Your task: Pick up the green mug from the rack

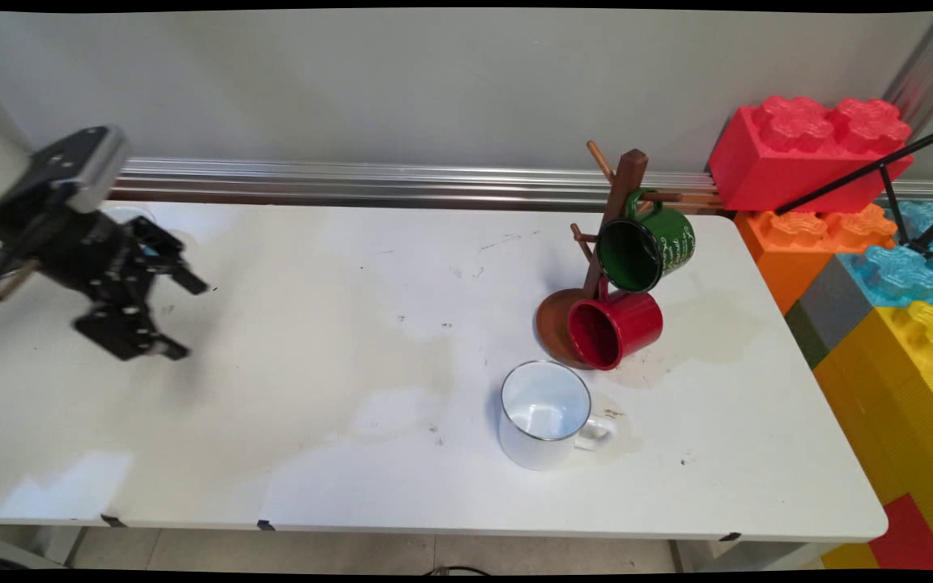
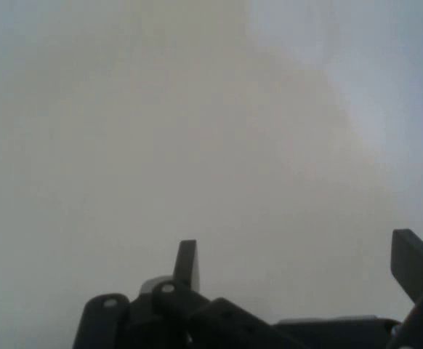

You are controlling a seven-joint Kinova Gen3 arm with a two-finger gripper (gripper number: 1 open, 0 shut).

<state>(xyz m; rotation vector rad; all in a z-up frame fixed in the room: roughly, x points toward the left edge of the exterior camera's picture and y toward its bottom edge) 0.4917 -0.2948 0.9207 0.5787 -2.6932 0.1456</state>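
Observation:
My black gripper hovers over the left part of the white table, open, with nothing between its fingers. In the hand view the gripper shows two spread fingers over bare, blurred table surface. Far to its right stands a white enamel mug, upright, handle pointing right. Behind it a wooden mug tree on a round brown base carries a green mug and, lower, a red mug, both hung with their mouths facing the camera.
Big toy bricks are stacked past the table's right edge: red on top, orange, blue and yellow below. A black tripod leg crosses them. A metal rail runs along the wall behind.

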